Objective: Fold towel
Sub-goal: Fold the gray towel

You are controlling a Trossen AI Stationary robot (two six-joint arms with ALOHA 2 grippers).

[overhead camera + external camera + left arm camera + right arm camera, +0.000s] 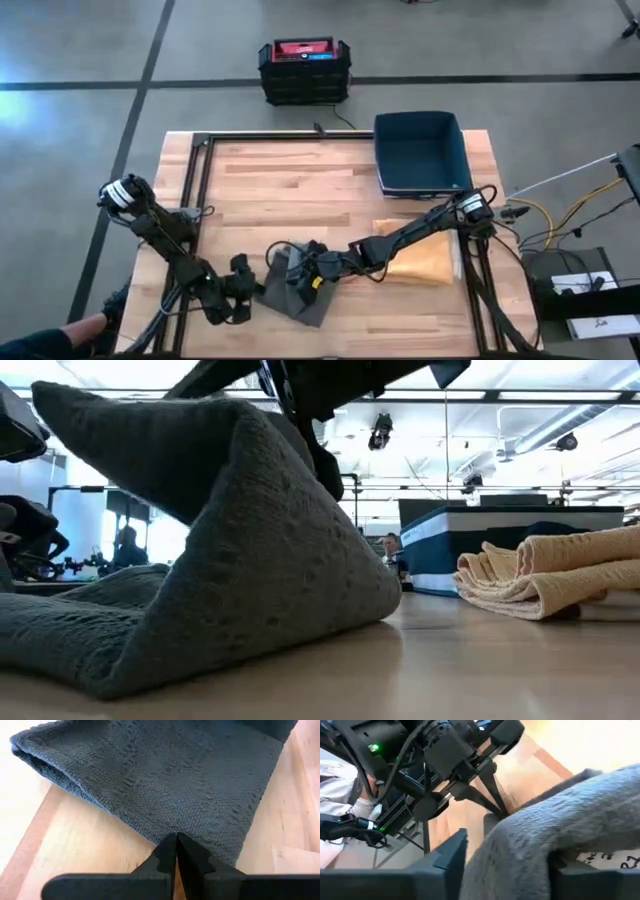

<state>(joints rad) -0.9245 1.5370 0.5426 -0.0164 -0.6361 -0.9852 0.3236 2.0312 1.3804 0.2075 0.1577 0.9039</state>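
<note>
fold in progress. grey towel [295,285] lies near the front edge of the bench [290,190], about midway along it, part flat and part lifted into a tent (low view shows the raised flap peaked well above the wood).

risks, as judged from here:
- the raised flap hangs from one pinch only; if the cloth slips out, it drops back and the fold is lost.
- the flat part sits close to the front edge, so a drag toward that edge could pull it off the bench.
- the two arms are very close over the towel; a careless sweep could knock them together.
- the fold could land skewed if the lifted edge is carried over off-line.

right claw [312,268]: over the towel, fingers narrowed onto a thick ridge of the lifted cloth, which fills the gap between them in its wrist view.

left claw [176,851]: fingers pressed together, nothing seen between them, tips at the towel's near hem, low to the bench.

tan towel [425,262], folded, lies by the right edge; blue bin [420,152] at the far right corner.
</note>
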